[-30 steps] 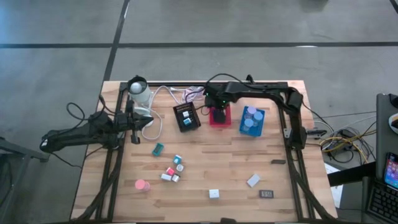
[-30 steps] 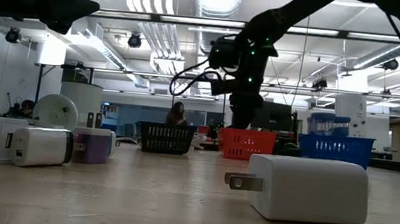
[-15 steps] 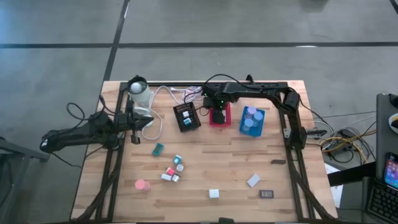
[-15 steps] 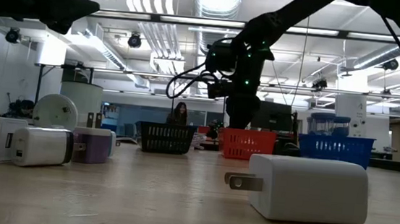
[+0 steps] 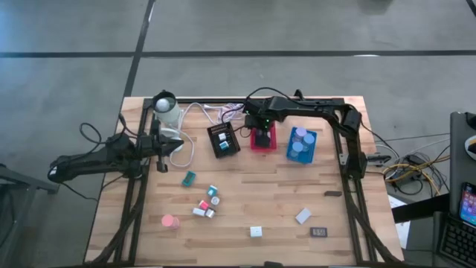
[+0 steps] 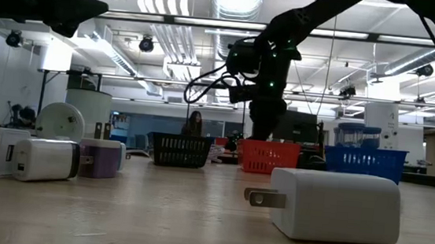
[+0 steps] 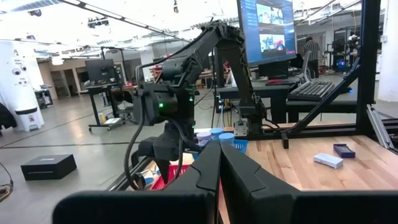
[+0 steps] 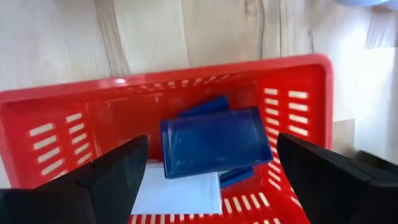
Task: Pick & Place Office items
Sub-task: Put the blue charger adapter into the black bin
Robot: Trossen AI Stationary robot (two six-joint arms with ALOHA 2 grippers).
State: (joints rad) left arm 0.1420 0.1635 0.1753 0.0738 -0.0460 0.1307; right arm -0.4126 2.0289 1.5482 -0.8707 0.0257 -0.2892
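The dark blue card [image 8: 214, 142] lies in the red tray [image 8: 298, 118] on a white block, free of my right gripper [image 8: 211, 177], whose fingers are spread over it: drop done, I judge. Next I must lift clear and pick among about nine loose pieces on the table [image 5: 245, 186]. Three trays stand in a row. My left gripper [image 7: 219, 165] waits pressed together at the table's left edge.

My right gripper [image 5: 261, 135] hangs over the middle tray [image 5: 262, 144], flat items [image 8: 214, 142] stacked inside, loose pieces [image 5: 207, 202] scattered on the tabletop [image 5: 245, 208] in front.
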